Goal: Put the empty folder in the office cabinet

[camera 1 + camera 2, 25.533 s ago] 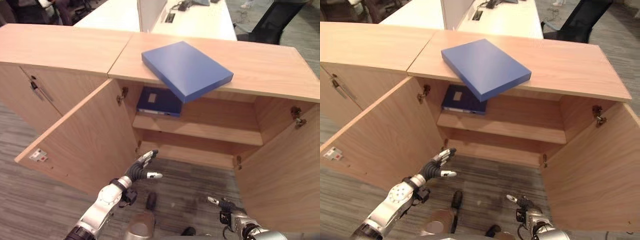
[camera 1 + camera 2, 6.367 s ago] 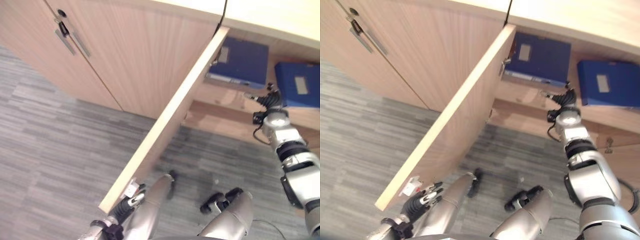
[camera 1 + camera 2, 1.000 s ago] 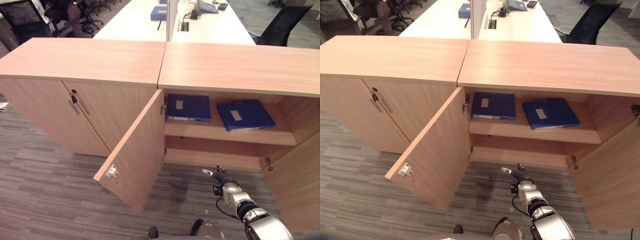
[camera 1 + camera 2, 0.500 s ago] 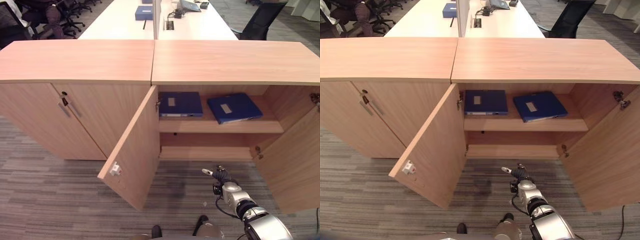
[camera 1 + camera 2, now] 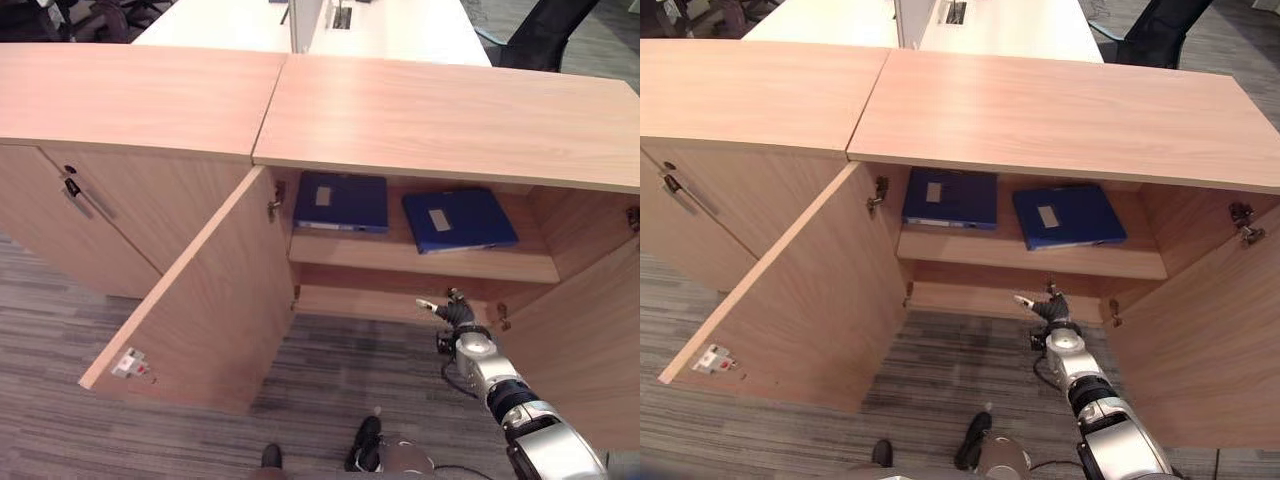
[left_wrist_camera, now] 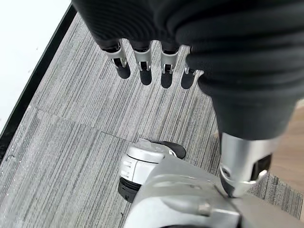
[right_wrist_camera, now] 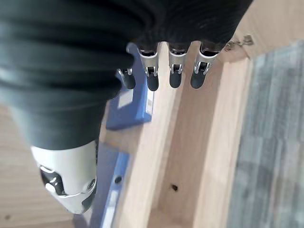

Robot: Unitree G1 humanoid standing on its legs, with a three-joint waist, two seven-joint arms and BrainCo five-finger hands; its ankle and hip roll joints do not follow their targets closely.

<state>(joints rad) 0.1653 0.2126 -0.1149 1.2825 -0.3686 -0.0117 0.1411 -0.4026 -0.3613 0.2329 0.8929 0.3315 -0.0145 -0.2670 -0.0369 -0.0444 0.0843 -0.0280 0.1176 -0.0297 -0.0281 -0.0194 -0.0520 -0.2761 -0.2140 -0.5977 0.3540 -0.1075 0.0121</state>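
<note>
The office cabinet (image 5: 440, 110) stands with both doors open. Two blue folders lie flat on its upper shelf: one (image 5: 340, 200) at the left, square to the shelf, and one (image 5: 460, 218) right of it, lying askew. My right hand (image 5: 455, 308) hangs low in front of the cabinet's lower shelf, apart from both folders, fingers (image 7: 175, 71) straight and holding nothing. The right wrist view looks past them at a blue folder (image 7: 130, 107) on the shelf. My left hand (image 6: 142, 61) hangs over the grey carpet, open and holding nothing.
The left door (image 5: 190, 310) swings far out over the carpet; the right door (image 5: 590, 330) stands open beside my right arm. A closed cabinet (image 5: 90, 220) with a metal handle adjoins on the left. A white desk (image 5: 400, 25) and a black chair (image 5: 560, 30) lie behind.
The whole view has shifted as the camera moved closer and tilted down. My right hand now sits nearer the lower shelf's front edge. One folder has gone from the cabinet top to the upper shelf; the other lies as before.
</note>
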